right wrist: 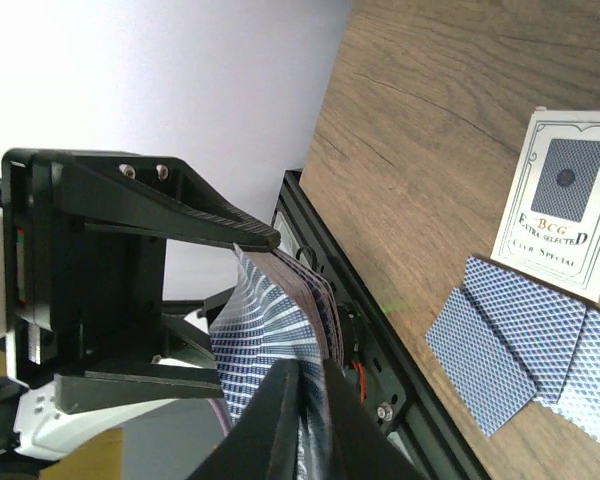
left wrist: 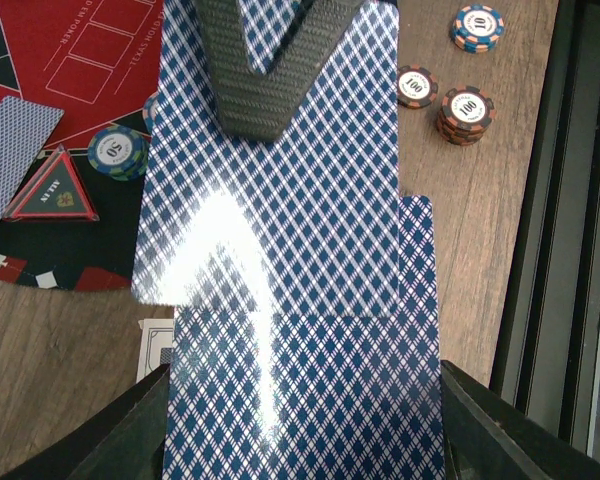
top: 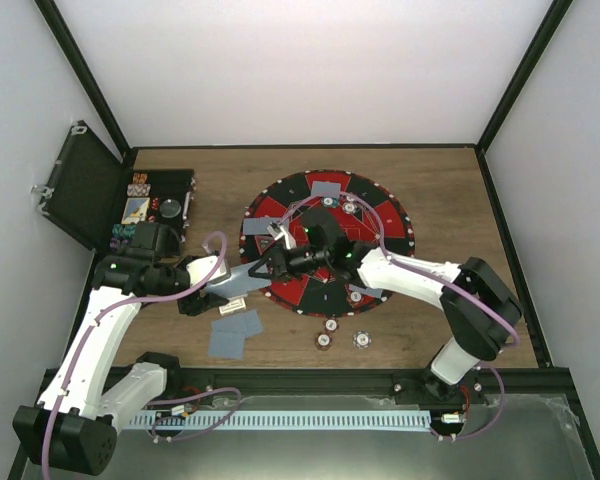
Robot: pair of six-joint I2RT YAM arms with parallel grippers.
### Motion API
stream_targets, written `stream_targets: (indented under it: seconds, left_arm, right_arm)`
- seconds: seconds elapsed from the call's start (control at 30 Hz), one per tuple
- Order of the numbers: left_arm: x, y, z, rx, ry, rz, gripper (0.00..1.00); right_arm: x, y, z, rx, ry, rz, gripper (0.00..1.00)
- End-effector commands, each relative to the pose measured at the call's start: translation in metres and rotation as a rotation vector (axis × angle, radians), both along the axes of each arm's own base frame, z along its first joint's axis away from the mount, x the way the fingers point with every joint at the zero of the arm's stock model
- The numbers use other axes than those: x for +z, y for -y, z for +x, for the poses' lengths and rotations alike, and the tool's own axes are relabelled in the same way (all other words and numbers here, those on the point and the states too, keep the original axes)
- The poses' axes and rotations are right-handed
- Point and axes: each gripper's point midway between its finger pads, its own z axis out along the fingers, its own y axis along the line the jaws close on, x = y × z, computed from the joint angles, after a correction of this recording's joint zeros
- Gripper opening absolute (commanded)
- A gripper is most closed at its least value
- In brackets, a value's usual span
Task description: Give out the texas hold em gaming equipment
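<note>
The left pincer grasps the card deck, its long axis pointing straight toward the right pincer, which is pressed closed on its top card.

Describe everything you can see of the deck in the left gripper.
The deck is a stack of glossy cards with blue-and-white diamond backs, back up, clamped at both side edges by the left gripper above the table beside the mat. Its top card is slid forward and pressed by the right gripper; the cards bow there.
</note>
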Motion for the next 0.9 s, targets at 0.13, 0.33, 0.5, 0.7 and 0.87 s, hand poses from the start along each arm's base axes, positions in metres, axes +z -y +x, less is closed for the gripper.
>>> stream_targets:
  seconds: [0.13,0.33,0.5,0.7,0.87]
  left_arm:
    - [0.007,0.005,-0.003,-0.031,0.033,-0.039,0.04]
    - [0.006,0.005,-0.003,-0.029,0.032,-0.035,0.04]
    - [0.006,0.005,-0.004,-0.029,0.028,-0.036,0.04]
    - [0.005,0.005,-0.004,-0.03,0.024,-0.038,0.04]
    - [0.005,0.005,-0.003,-0.028,0.014,-0.037,0.04]
  right_arm:
    - [0.01,0.02,0.014,-0.073,0.03,-0.03,0.01]
    - [0.022,0.049,0.046,-0.135,0.052,-0.021,0.01]
    - [0.025,0.095,0.109,-0.251,0.073,-0.037,0.01]
    - [-0.009,0.154,0.205,-0.412,0.044,-0.101,0.01]
    - [-0.051,0.182,0.279,-0.494,-0.013,-0.11,0.01]
